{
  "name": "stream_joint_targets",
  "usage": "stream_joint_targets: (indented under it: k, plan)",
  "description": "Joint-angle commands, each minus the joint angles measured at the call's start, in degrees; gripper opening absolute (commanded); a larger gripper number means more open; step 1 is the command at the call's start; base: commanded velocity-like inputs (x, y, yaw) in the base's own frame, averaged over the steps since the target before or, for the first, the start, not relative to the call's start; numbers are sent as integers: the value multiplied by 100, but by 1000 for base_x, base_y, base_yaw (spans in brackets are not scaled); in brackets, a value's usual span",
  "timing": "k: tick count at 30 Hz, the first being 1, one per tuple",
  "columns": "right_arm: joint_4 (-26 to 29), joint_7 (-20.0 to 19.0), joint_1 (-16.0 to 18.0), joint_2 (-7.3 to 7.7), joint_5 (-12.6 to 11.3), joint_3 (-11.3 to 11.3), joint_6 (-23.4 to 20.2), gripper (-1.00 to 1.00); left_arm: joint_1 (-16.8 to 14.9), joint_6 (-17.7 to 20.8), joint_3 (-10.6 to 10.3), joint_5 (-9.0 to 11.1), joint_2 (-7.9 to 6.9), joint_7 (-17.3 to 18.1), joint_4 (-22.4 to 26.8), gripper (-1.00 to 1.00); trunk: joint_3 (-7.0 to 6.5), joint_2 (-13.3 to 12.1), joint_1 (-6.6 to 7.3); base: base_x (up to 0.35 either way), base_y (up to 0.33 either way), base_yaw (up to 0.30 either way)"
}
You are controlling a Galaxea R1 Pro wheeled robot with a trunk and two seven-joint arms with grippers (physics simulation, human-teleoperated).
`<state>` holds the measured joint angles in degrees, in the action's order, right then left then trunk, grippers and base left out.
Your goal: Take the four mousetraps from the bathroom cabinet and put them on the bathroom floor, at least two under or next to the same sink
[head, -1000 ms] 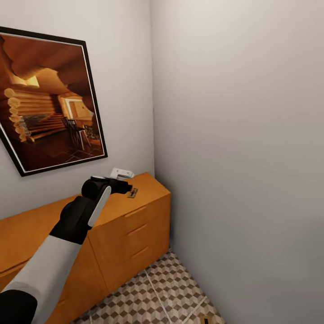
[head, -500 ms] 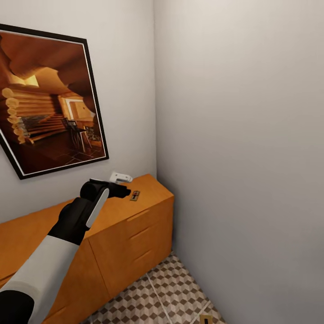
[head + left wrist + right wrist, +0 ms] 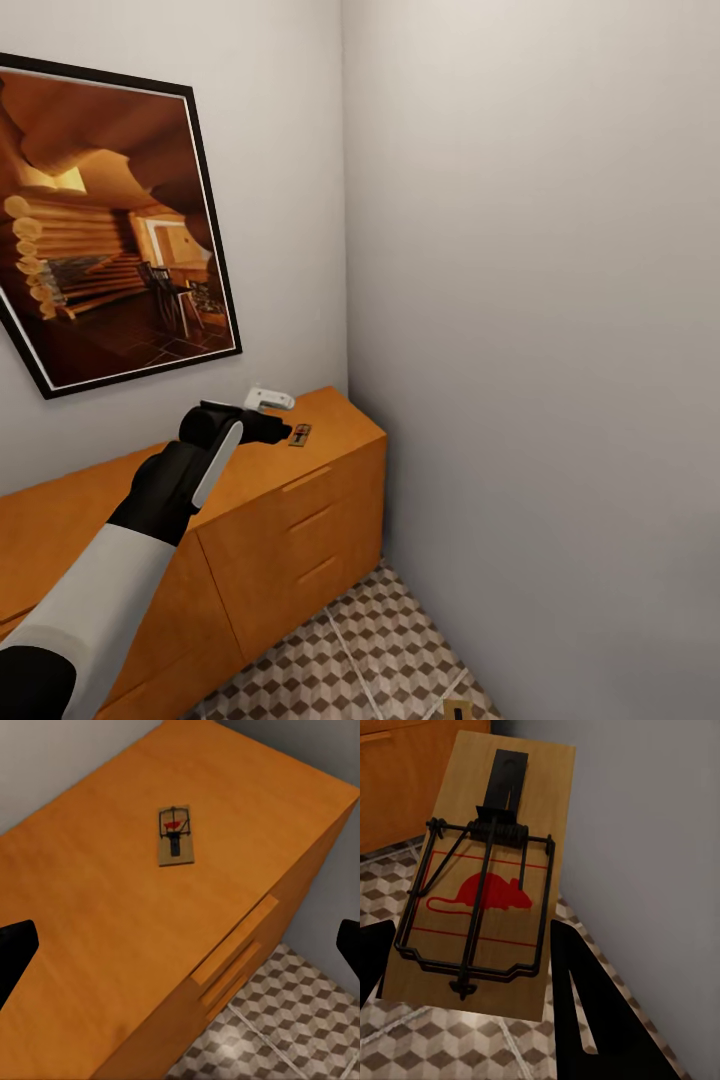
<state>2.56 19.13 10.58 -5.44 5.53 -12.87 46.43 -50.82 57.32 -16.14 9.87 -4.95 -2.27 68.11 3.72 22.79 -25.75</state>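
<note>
On the flat top of the long, low orange-brown wooden cabinet (image 3: 300,480), near its corner end at about 1 o'clock from the left gripper (image 3: 283,433), lies one small flat brown wooden mousetrap (image 3: 299,435) with dark wire parts and a red mark; in the left wrist view this trap (image 3: 175,835) sits flat and alone on the bare counter, well back from the drawer edge; the left fingers (image 3: 15,949) show as dark tips at either side of that view, spread wide apart and holding nothing. The small white piece at 11 o'clock from the trap is part of the left gripper.

The trap looks light, thin and stiff, so it should lift easily but may skid on the smooth wood; its wire bail and spring stand proud, so the long wooden edges seem the safest place to pinch, judged from its shape.

The left arm (image 3: 150,520) reaches forward and slightly down, black forearm extended over the counter, wrist just short of the trap.

A second mousetrap (image 3: 484,881), its red mouse print plain, lies between the right fingers (image 3: 600,1012) above the cube-patterned brown and beige floor tiles (image 3: 370,650); they appear to grip its board edges. The small brown piece (image 3: 457,710) at 5 o'clock is the end of this trap.
</note>
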Motion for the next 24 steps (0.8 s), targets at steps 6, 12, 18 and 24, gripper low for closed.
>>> stream_joint_targets:
  k: [6,12,18,24]
  plan:
    - [-9,29,6,-2,36,-5,2,-100,-7,22,-12,33,-2,-22,-7,100,13,13,-4,0,0,0]
    - [-7,29,6,-2,36,-5,-2,-100,-7,25,-12,33,2,-20,25,100,13,13,-4,0,0,0]
    - [-9,29,6,-1,36,-5,-2,-100,-7,25,-12,33,13,-19,11,100,13,13,-4,0,0,0]
    - [-10,29,6,-2,36,-5,-2,-100,-7,21,-12,33,26,-20,-7,100,13,13,-4,74,-34,0]
